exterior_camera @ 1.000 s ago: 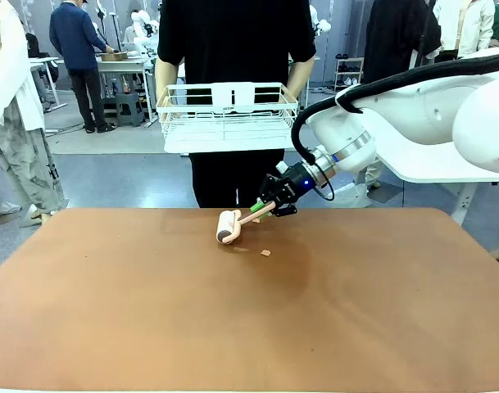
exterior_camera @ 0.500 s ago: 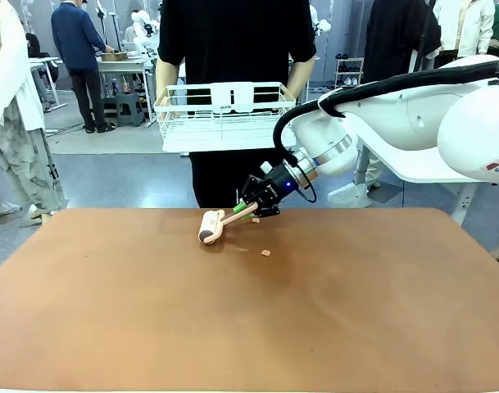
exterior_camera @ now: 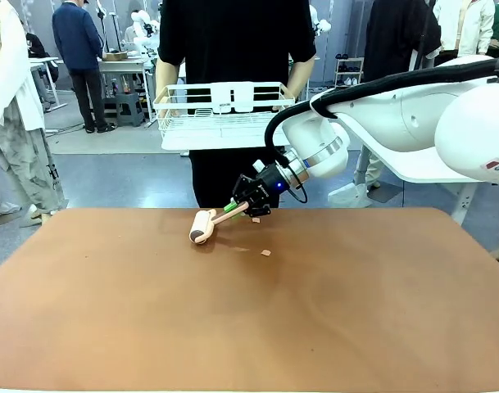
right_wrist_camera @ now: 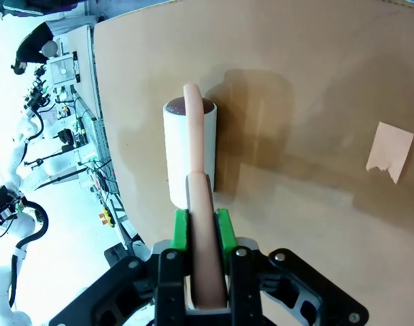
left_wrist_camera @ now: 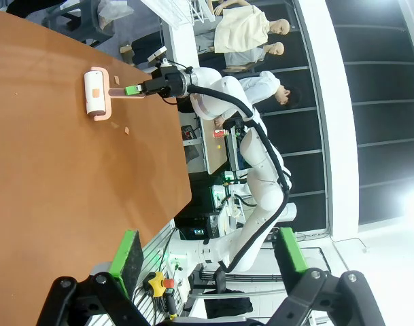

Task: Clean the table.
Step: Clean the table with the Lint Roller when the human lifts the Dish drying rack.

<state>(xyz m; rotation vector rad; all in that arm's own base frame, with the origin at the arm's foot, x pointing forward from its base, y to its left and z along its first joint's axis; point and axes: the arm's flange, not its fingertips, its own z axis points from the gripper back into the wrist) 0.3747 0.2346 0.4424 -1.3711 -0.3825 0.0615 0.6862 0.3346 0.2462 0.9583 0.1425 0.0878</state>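
The right tool [exterior_camera: 247,202] is clamped on the pinkish handle of a lint roller [exterior_camera: 202,227]. In the right wrist view its green pads press the handle from both sides. Gripping the handle leaves the white drum free to turn. The arm slants down from the right of the frame, so the drum appears to rest on the counter [exterior_camera: 249,327], left of the tool in the upper middle of the front view. That hold suits rolling, I judge: sticky drum down, wrist kept off the surface.

A small tan scrap [exterior_camera: 266,253] lies on the counter, lower right of the drum and apart from it. It is likely what the roller is meant to lift.

The left tool [left_wrist_camera: 208,252] sits at the bottom of its own view, pads wide apart with nothing between them, well away from the work.

The counter is broad, reddish-brown and matte, filling the lower half of the front view. At its far edge, top centre, a person [exterior_camera: 237,33] in black holds a white wire rack [exterior_camera: 224,110] at waist height. Behind are grey floor, other tables and more people.
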